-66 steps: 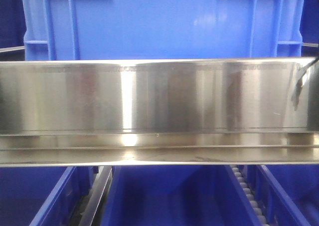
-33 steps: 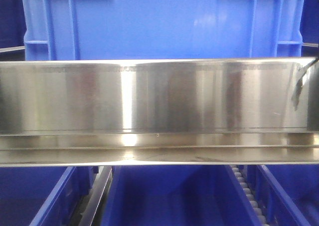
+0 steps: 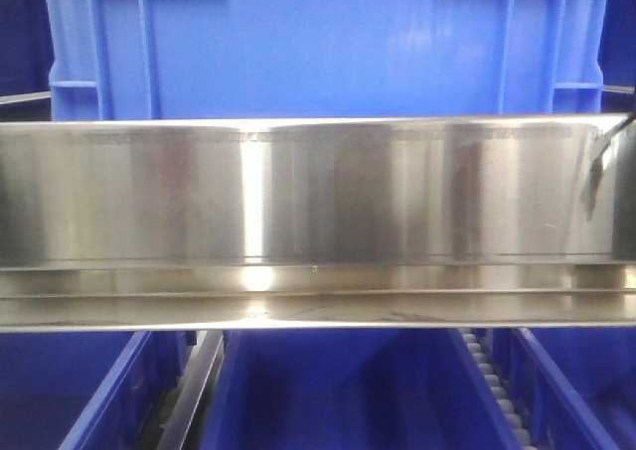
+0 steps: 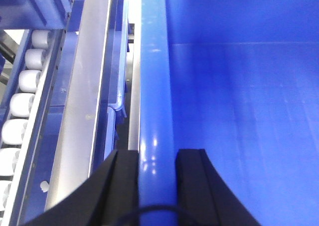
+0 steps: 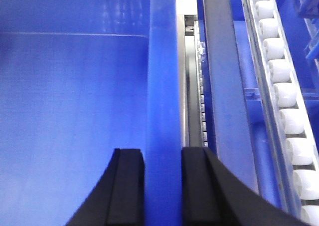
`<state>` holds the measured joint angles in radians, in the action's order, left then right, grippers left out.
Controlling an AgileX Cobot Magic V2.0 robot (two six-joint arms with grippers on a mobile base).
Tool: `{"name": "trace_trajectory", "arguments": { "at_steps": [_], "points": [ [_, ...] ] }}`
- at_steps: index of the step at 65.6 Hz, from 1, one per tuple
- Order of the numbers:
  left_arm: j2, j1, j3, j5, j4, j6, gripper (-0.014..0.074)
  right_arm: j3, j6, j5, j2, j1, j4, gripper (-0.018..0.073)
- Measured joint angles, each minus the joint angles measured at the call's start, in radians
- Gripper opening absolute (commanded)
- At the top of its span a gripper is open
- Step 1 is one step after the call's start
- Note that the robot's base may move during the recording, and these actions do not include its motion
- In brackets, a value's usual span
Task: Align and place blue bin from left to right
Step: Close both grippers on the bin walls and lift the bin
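The blue bin point(image 3: 318, 48) fills the upper front view as a wide bright-blue crate with ribbed corners, standing behind a steel rail. Neither gripper shows in that view. Looking down in the left wrist view, my left gripper point(image 4: 157, 156) is shut on the bin's left wall rim point(image 4: 154, 76), one black finger on each side of it. My right gripper point(image 5: 163, 156) is shut the same way on the right wall rim point(image 5: 162, 61). The bin's smooth blue inside point(image 4: 239, 111) holds nothing that I can see.
A polished steel rail point(image 3: 318, 192) runs across the front view below the bin. Darker blue bins point(image 3: 338, 390) sit on the level beneath. White roller tracks point(image 4: 25, 96) point(image 5: 284, 86) and grey steel guides point(image 4: 84, 76) point(image 5: 222, 86) run close along both sides of the held bin.
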<state>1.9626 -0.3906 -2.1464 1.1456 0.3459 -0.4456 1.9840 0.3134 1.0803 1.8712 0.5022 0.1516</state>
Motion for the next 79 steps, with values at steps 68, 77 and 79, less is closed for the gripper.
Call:
{"name": "trace_trajectory", "arguments": {
  "at_steps": [68, 77, 79],
  "points": [
    [-0.138, -0.081, 0.006, 0.106, 0.052, -0.066, -0.0111, 0.0, 0.096, 0.092, -0.157, 0.059, 0.091, -0.007],
    [-0.186, -0.111, 0.017, 0.121, 0.084, -0.096, -0.0111, -0.043, 0.149, 0.093, -0.22, 0.1, 0.152, -0.007],
    [-0.204, -0.119, 0.03, 0.125, 0.091, -0.11, -0.0111, -0.067, 0.163, 0.092, -0.245, 0.115, 0.168, -0.007]
  ]
}}
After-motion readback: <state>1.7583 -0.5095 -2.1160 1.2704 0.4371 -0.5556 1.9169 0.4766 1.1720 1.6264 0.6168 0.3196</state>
